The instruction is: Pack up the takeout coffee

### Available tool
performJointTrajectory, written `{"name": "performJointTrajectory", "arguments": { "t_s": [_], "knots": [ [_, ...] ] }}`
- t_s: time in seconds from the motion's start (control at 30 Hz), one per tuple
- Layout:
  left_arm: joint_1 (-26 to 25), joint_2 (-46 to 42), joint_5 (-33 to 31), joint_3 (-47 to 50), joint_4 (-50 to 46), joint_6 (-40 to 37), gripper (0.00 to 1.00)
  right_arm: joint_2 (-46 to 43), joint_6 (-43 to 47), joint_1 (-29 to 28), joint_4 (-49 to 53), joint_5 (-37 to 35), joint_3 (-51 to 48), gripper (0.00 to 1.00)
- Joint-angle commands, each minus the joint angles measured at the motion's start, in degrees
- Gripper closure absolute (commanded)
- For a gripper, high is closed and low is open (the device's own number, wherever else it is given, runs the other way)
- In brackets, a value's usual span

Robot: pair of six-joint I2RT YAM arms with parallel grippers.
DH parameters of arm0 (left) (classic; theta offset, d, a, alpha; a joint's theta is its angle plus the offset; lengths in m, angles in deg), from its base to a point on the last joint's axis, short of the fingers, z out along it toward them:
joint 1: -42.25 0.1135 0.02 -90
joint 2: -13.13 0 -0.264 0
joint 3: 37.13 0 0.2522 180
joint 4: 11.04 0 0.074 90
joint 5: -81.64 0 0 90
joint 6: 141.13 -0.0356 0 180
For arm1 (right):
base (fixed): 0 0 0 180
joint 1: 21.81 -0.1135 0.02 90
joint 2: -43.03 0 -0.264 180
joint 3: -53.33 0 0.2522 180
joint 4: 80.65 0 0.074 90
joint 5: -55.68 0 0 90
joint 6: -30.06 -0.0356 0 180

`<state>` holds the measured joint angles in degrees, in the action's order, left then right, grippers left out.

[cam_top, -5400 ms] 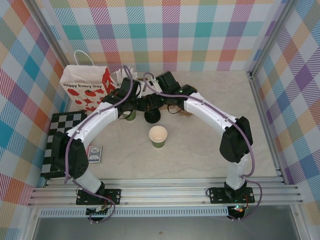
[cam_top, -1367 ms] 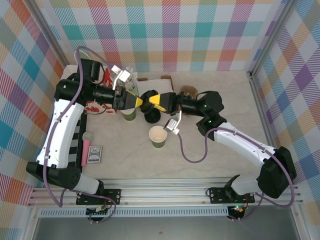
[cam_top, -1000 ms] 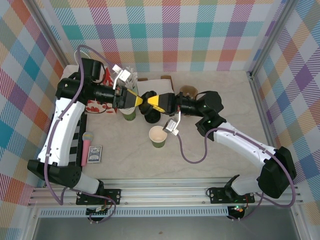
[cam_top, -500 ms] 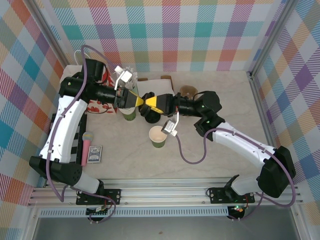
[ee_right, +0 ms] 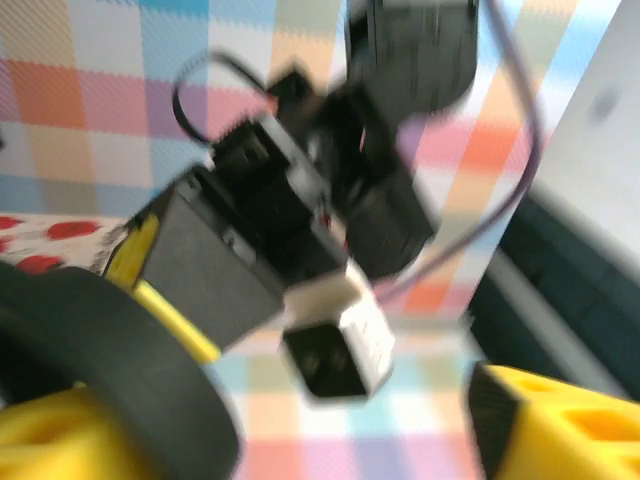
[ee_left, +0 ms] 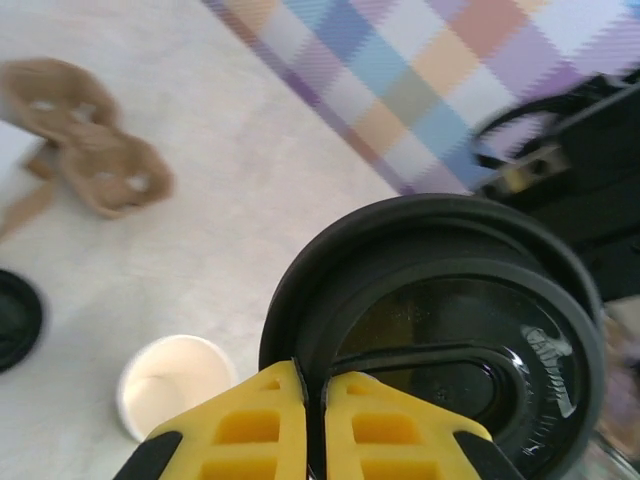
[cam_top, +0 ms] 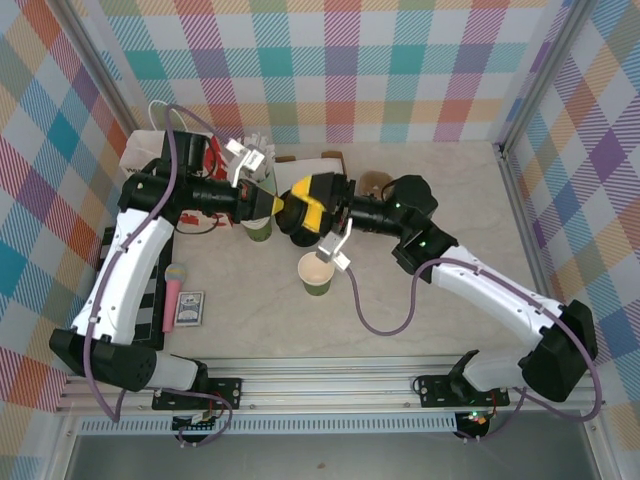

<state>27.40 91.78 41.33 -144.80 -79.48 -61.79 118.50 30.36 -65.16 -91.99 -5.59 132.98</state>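
The takeout coffee cup (cam_top: pixel 316 272), green outside and cream inside, stands open-topped on the table; in the left wrist view the cup (ee_left: pixel 170 385) sits below and left of the fingers. Its black lid (ee_left: pixel 440 330) hangs in the air, and my left gripper (ee_left: pixel 312 375) is shut on the lid's rim. From above, the left gripper (cam_top: pixel 276 205) meets the right gripper (cam_top: pixel 300 205) tip to tip behind the cup. My right gripper (ee_right: pixel 300 420) is open, its yellow fingers wide apart, with the lid (ee_right: pixel 100 370) beside the left finger.
A strawberry-print paper bag (cam_top: pixel 160 165) stands at the back left. A green cup stack (cam_top: pixel 258 230) sits under the left gripper, and a cardboard cup carrier (cam_top: pixel 375 182) lies behind. A checkerboard (cam_top: pixel 120 265), pink microphone (cam_top: pixel 172 290) and card deck (cam_top: pixel 190 308) lie left. Another black lid (ee_left: pixel 15 320) lies on the table.
The left gripper closed on the lid's rim, then the right gripper opened wide and let go of it. The cup has not moved.
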Motion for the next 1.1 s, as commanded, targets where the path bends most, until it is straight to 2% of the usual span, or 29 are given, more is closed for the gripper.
{"name": "performJointTrajectory", "arguments": {
  "t_s": [0.0,0.07,0.17,0.2,0.27,0.33,0.4,0.43,0.5,0.63,0.7,0.73,0.77,0.83,0.97,1.07],
  "knots": [
    [-1.6,-3.2,-14.9,2.7,8.6,7.3,1.0,-1.0,-23.0,1.2,18.9,-18.7,5.6,0.0],
    [-1.6,-2.8,-17.8,3.2,9.7,9.6,1.0,-1.4,-32.7,3.5,25.2,-21.9,7.0,0.0],
    [-1.8,-2.5,-19.7,4.8,11.7,13.2,1.0,-2.0,-49.9,6.6,26.4,-26.8,5.5,0.0],
    [-1.9,-2.4,-19.2,5.3,11.9,14.1,1.0,-1.5,-54.6,6.9,26.7,-30.1,5.6,0.0],
    [-1.9,-2.1,-19.0,6.6,12.6,16.4,1.0,0.5,-68.1,7.5,29.0,-42.2,7.2,0.0],
    [-2.1,-1.9,-19.2,7.4,12.6,18.4,1.0,4.1,-82.3,9.3,39.8,-51.5,11.9,0.0],
    [-2.5,-2.2,-20.1,8.2,12.7,19.6,1.0,6.2,-98.0,11.2,49.2,-56.2,14.5,0.0],
    [-2.9,-2.4,-21.5,8.6,12.7,19.8,1.0,7.1,-106.2,11.9,54.3,-57.8,15.2,0.0],
    [-3.8,-2.9,-24.9,10.1,12.5,21.6,1.0,6.8,-115.6,12.1,60.0,-58.5,14.7,0.0],
    [-4.5,-2.4,-23.8,13.3,13.5,28.3,1.0,2.5,-131.8,12.3,60.3,-58.4,9.4,0.0],
    [-6.5,-2.1,-26.8,13.7,12.2,30.2,1.0,0.6,-142.2,13.2,63.7,-59.0,7.3,0.0],
    [-8.7,-2.0,-30.4,13.7,10.2,30.6,1.0,-0.6,-146.5,14.3,65.4,-58.5,6.0,0.0],
    [-10.4,-1.8,-33.3,13.6,8.7,30.9,1.0,-1.4,-147.1,14.9,66.1,-57.8,5.1,0.0],
    [-13.9,-1.2,-37.9,13.5,5.6,32.0,1.0,-3.5,-142.3,15.3,65.4,-56.8,3.3,0.0],
    [-17.8,0.8,-41.5,13.9,3.1,35.5,1.0,-5.8,-136.3,15.5,65.8,-54.3,2.4,0.0],
    [-20.2,3.0,-43.8,12.5,2.5,38.0,1.0,-5.3,-133.1,16.2,65.1,-46.7,2.5,0.0]
  ]
}}
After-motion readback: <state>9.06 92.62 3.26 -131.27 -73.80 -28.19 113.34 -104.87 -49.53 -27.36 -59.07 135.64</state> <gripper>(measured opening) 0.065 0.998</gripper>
